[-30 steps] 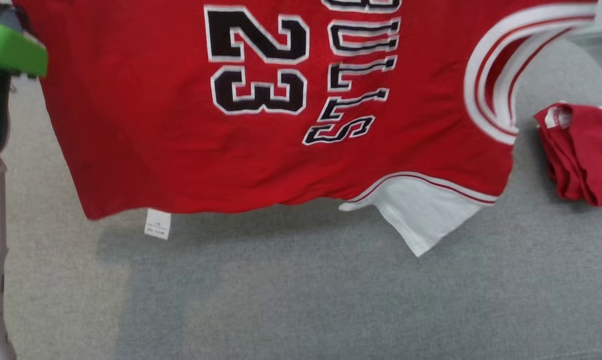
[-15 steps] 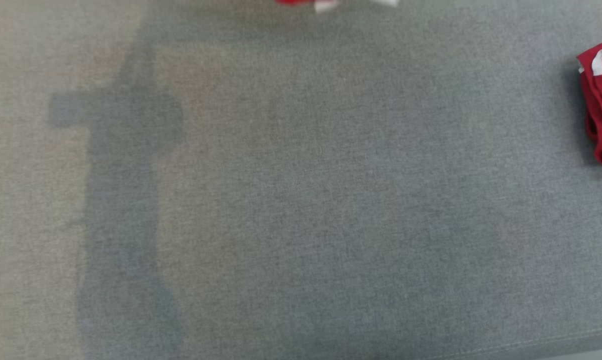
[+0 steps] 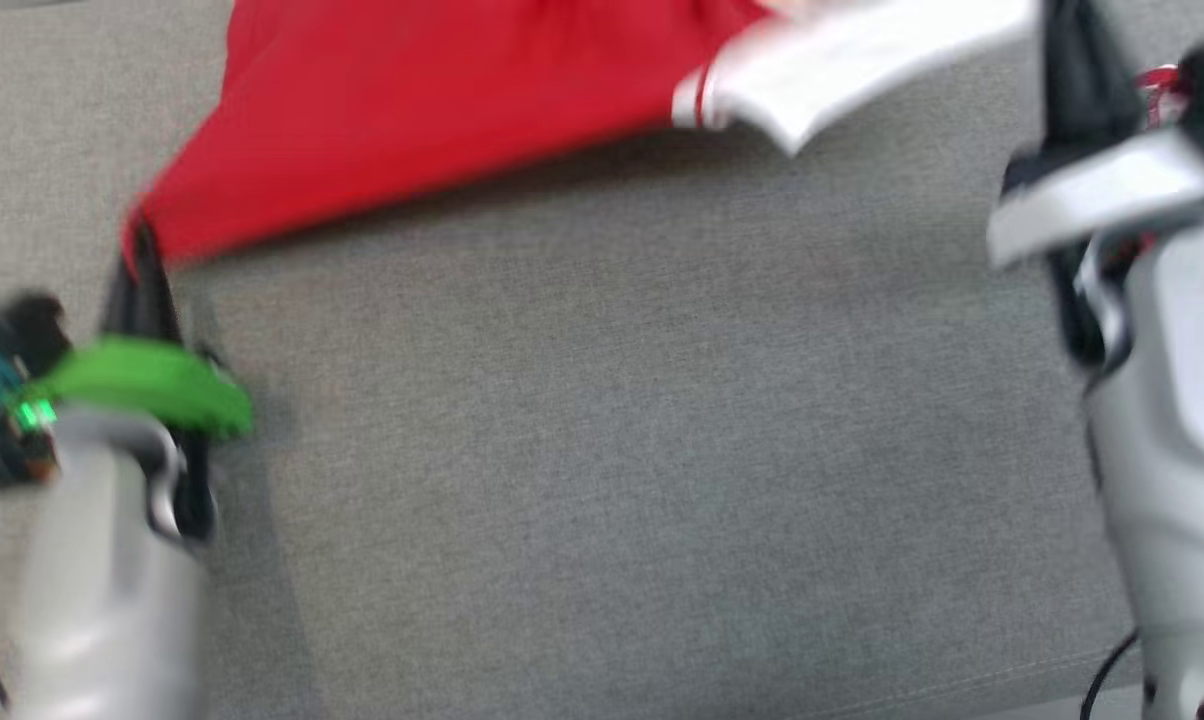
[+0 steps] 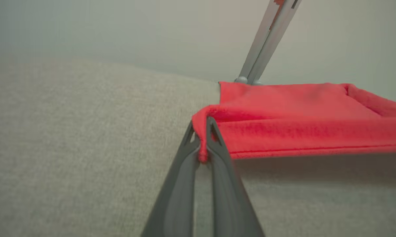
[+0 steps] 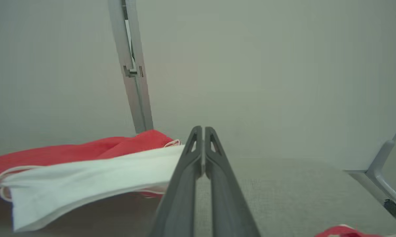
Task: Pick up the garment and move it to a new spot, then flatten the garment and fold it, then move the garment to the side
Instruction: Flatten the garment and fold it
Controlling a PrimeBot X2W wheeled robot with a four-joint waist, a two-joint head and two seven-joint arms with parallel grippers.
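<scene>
Garment (image 3: 442, 120) hung stretched just above the grey woven table (image 3: 602, 450), its long axis running across the table from my left to my right. I saw soft red knit with a stitched hem, ending rightward in a smooth white panel. Left gripper (image 4: 202, 128) was clamped on the red hem corner. Right gripper (image 5: 203, 131) was closed on the white panel's edge.

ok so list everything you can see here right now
jersey: 1, red with a white panel, stretched between both end effectors just above the surface
second garment: 1, red with white trim, bunched on the surface at the robot's right
padded surface: 1, grey fabric, under everything
metal posts: 2, grey, beyond the surface
left end effector: 1, dark, shut on the jersey's red corner
right end effector: 1, dark, shut at the white panel's edge
</scene>
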